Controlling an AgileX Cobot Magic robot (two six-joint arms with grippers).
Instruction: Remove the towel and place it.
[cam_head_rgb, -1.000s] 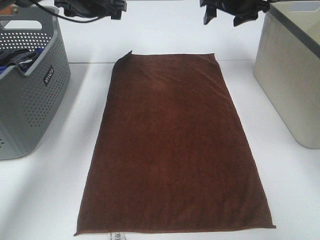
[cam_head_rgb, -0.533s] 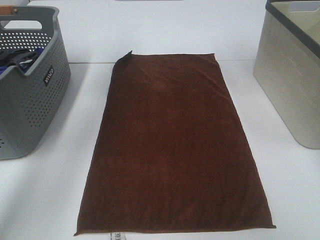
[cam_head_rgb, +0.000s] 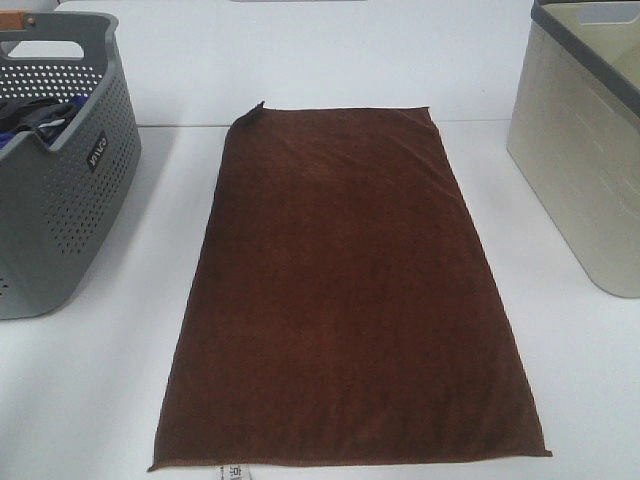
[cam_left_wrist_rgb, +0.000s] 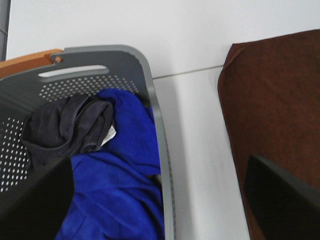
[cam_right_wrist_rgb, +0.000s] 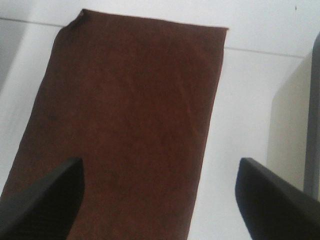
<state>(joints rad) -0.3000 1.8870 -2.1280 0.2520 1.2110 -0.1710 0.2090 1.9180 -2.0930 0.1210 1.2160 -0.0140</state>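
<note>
The dark brown towel (cam_head_rgb: 345, 290) lies flat and spread out on the white table, its long side running away from the camera and a small white label (cam_head_rgb: 235, 472) on its near short edge. Neither gripper shows in the high view. In the left wrist view my left gripper (cam_left_wrist_rgb: 159, 165) is open and empty, high above the grey basket's rim (cam_left_wrist_rgb: 145, 75), with the towel (cam_left_wrist_rgb: 280, 100) off to one side. In the right wrist view my right gripper (cam_right_wrist_rgb: 159, 165) is open and empty, high above the towel (cam_right_wrist_rgb: 135, 90).
A grey perforated basket (cam_head_rgb: 70, 200) stands at the left, holding a blue cloth (cam_left_wrist_rgb: 125, 165) and a dark grey garment (cam_left_wrist_rgb: 70, 125). A beige bin (cam_head_rgb: 580, 170) with a dark rim stands at the right and also shows in the right wrist view (cam_right_wrist_rgb: 290, 130).
Both grippers were at the top edge of the high view a second ago and have since left it. The towel has not moved.
</note>
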